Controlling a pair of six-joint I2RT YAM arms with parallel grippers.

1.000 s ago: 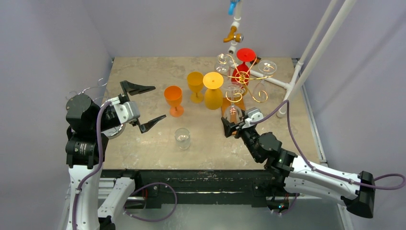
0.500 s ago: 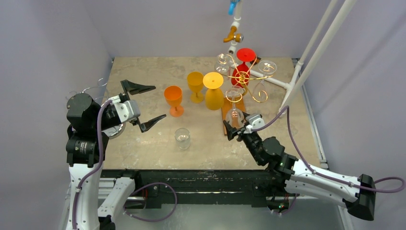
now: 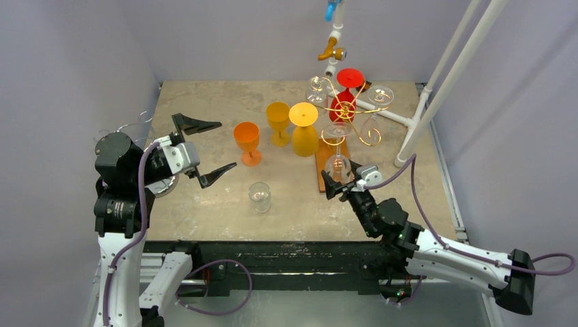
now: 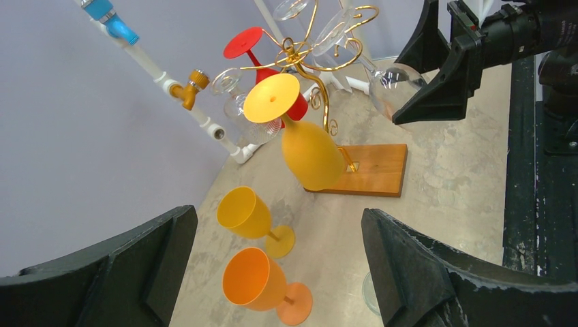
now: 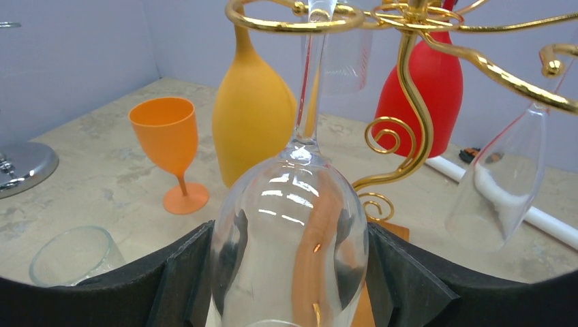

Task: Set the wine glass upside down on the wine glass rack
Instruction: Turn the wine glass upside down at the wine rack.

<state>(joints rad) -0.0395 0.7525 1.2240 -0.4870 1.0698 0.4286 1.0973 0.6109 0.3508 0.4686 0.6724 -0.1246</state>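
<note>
The right claw (image 3: pixel 339 176) is pinching the bowl of the clear wine glass (image 5: pixel 290 231) between its two black fingers, which are standing partly spread around it. The glass is hanging upside down, its stem running up through a ring of the gold wire rack (image 5: pixel 409 88). The left claw (image 3: pixel 227 144) is hovering spread wide, holding nothing, above the table (image 3: pixel 204 204), well apart from the rack.
</note>
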